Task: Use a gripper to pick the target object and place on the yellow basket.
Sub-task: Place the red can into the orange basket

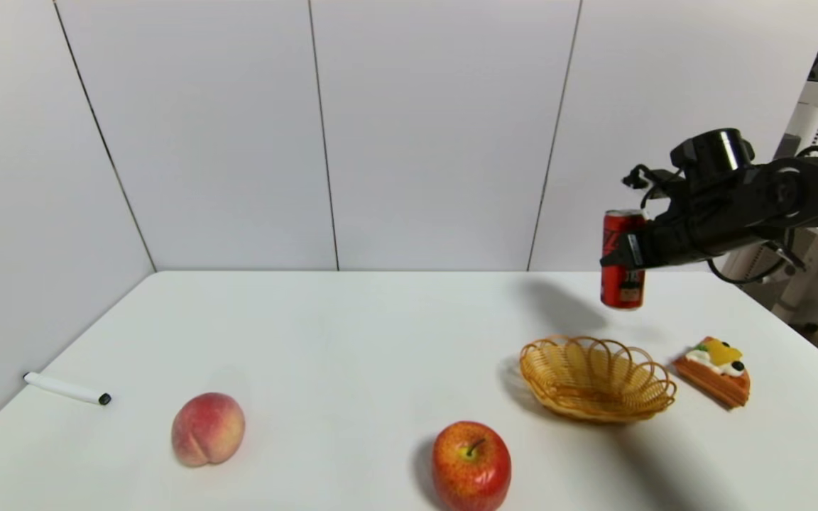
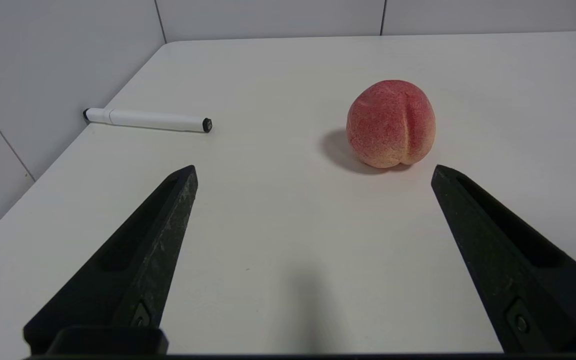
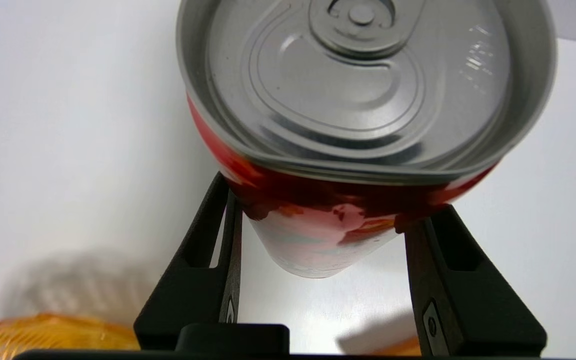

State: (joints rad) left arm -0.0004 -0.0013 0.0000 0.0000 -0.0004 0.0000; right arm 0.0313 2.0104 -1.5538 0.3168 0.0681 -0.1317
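On the white table [image 1: 352, 341] the yellow basket [image 1: 597, 378] lies empty; at its twelve o'clock, in the air, the right gripper [image 1: 628, 261] clamps the red can [image 1: 622, 260]: picked, not yet placed; left gripper [image 2: 313, 172] idle, agape

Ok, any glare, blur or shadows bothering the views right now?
Head view: soft shadows behind the can and beside the basket, all sharp. Right wrist view: the can looms close, its lid stretched and smeared, glare on the table. Left wrist view: clear, peach casts a soft shadow.
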